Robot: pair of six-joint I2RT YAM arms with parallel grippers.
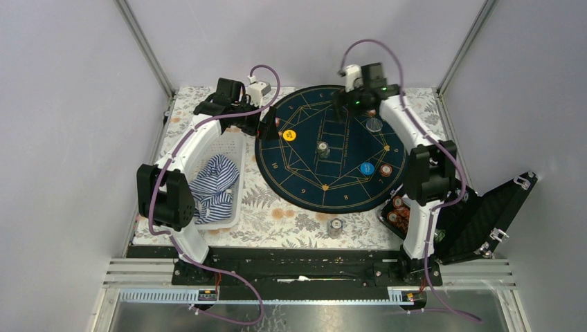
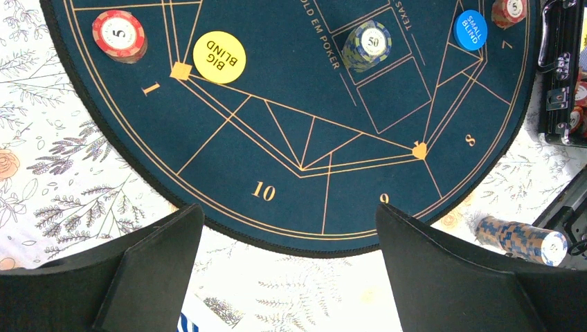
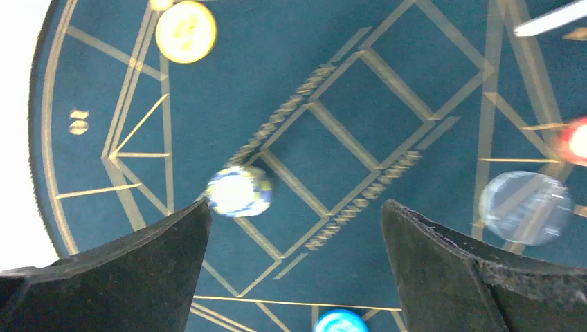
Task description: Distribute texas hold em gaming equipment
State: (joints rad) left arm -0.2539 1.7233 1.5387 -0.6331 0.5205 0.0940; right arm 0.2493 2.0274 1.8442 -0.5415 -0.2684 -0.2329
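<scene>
On the round mat [image 1: 304, 176] lie a yellow disc [image 1: 289, 135], a blue disc [image 1: 367, 168], a blue-yellow chip stack [image 1: 323, 147], a red chip stack [image 1: 385, 170], another red one [image 1: 277, 122] and a clear disc [image 1: 374, 124]. My left gripper [image 1: 267, 124] is open and empty at the mat's far left edge. Its wrist view shows the gripper [image 2: 289, 207], the yellow disc [image 2: 219, 57], the blue disc [image 2: 471, 30] and the red stack [image 2: 119, 34]. My right gripper [image 1: 344, 105] is open and empty above the mat's far side. Its blurred wrist view shows the gripper [image 3: 296, 204] and the chip stack [image 3: 239, 191]. No playing cards are in view.
A white basket [image 1: 235, 149] holding the striped cloth [image 1: 213, 187] stands at the left. An open black case [image 1: 477, 214] with red chips [image 1: 398, 211] sits at the right. A chip stack [image 1: 335, 227] stands upright on the floral table near the front.
</scene>
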